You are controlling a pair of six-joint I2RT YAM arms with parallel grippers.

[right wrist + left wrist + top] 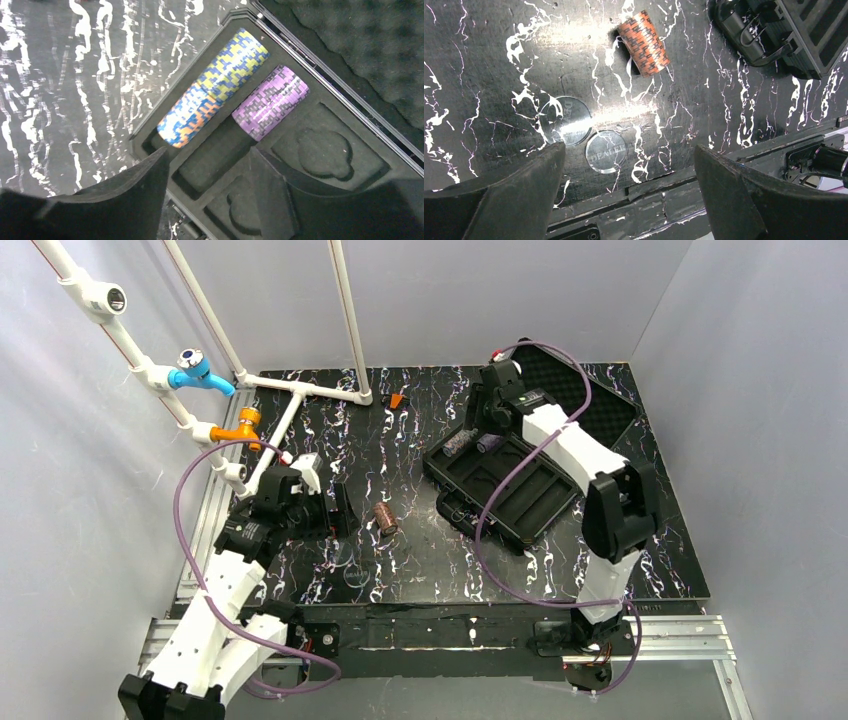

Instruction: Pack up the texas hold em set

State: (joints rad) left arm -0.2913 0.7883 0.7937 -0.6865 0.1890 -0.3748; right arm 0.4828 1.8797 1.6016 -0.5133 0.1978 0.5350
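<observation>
The black case (520,502) lies open right of centre, its egg-crate foam lid (375,50) tipped back. In its moulded tray (325,150) a yellow-blue-orange chip stack (215,87) and a purple chip stack (270,102) lie in neighbouring slots. My right gripper (210,175) hovers open just over the tray's far-left corner (480,430), nothing between its fingers. An orange-brown chip stack (644,43) lies on its side on the table (385,521). My left gripper (629,185) stands wide open and empty, a little to that stack's left (340,512).
Two clear round dealer buttons (565,120) (606,151) lie on the marbled black table in front of the left gripper and the stack. A small orange piece (397,400) sits at the back. White pipework with a blue valve (195,370) and an orange valve (243,426) stands at the left.
</observation>
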